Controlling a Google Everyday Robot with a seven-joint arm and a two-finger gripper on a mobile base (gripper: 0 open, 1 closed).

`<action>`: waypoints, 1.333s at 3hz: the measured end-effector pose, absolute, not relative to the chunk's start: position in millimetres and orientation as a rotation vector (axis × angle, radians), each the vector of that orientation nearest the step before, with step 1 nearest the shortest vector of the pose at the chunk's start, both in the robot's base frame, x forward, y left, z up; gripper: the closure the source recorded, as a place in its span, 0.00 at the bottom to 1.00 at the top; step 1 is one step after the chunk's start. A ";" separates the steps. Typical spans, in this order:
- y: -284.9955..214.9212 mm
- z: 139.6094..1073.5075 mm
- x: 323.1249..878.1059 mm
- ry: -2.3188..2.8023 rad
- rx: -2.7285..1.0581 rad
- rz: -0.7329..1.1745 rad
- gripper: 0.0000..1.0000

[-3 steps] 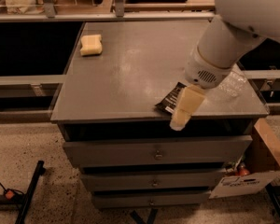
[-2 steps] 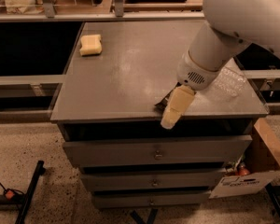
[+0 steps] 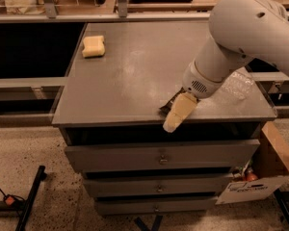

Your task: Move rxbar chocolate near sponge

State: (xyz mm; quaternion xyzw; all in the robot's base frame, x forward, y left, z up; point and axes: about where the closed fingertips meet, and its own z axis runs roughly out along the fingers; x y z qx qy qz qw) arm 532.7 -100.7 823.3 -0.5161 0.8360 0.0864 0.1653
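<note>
In the camera view, the gripper [image 3: 179,113] is hanging over the front edge of the counter [image 3: 130,76], overlapping the rxbar [image 3: 169,103]. I cannot tell whether it is spread or pinching. The rxbar is lying near that edge, well apart from the sponge [image 3: 93,46], which is sitting at the far left corner. A bottle [image 3: 238,84] is lying at the right.

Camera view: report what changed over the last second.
The cream gripper shifted slightly left over the front edge of the grey table, now covering more of the flat black rxbar chocolate wrapper. I cannot tell whether it is open or closed on the bar. The bar, the pale yellow foam sponge at the back left and the clear plastic bottle on the right stayed where they were.
</note>
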 end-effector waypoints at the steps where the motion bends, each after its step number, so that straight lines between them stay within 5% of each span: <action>1: -103.6 811.3 542.1 2.379 -1.416 0.218 0.00; 4: -108.4 802.6 552.0 2.407 -1.364 0.201 0.64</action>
